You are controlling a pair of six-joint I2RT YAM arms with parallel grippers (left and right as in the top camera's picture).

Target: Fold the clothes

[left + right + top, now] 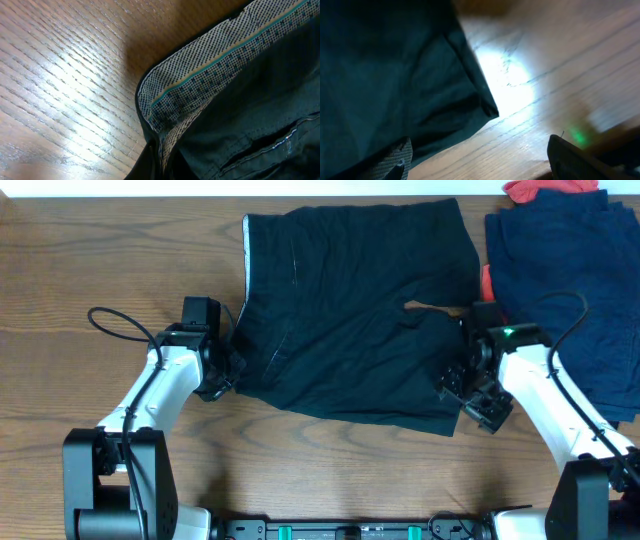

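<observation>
The black shorts (pixel 360 310) lie spread flat on the wooden table, waistband to the left and the two short legs to the right. My left gripper (pixel 228 372) is at the near-left corner of the waistband. The left wrist view shows the dotted grey-white inner waistband (pixel 210 80) folded up, with the fabric pinched at my left gripper (pixel 162 167). My right gripper (pixel 466 388) is at the near leg's hem. In the right wrist view the right gripper (pixel 480 167) has its fingers wide apart over bare wood, beside the hem corner (pixel 487 107).
A pile of navy blue garments (pixel 570 270) lies at the right, close to my right arm. A red-orange garment (pixel 545 190) sits at the back right edge. The table's far edge (pixel 120 198) runs just behind the shorts.
</observation>
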